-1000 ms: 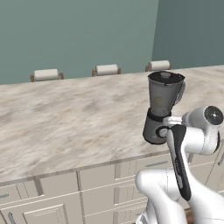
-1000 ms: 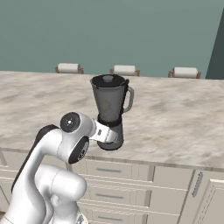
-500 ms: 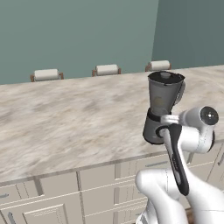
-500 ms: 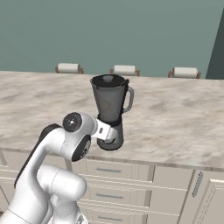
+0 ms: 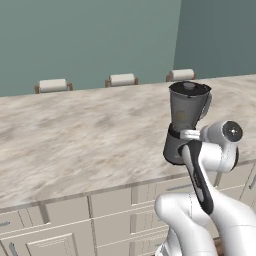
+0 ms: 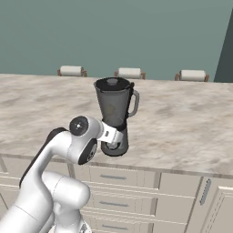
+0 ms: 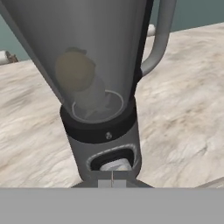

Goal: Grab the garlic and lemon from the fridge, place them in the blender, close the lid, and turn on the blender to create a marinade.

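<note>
Counter [image 5: 75,135]: broad marbled top, three stools along its far side; the blender stands near the front edge, right where the arm reaches.
Blender [image 6: 113,118]: upright, grey base on the counter, smoky jar on top, handle turned to the right from the arm's side.
Lid [image 5: 189,87]: black disc seated flat on the jar's mouth, so closing looks done.
Lemon [image 7: 75,70]: yellowish round shape seen through the jar wall, low inside.
Garlic [image 7: 94,97]: paler lump just below and beside the lemon, at the jar's bottom.
Knob [image 7: 114,165]: round, in the base's front recess, right at the fingertips.
Gripper [image 7: 112,183]: fingers pressed together, holding nothing, pushed up to the knob.
Progress: fetching, loading and lidding appear finished; only switching on remains, and I judge that step is under way.
</note>
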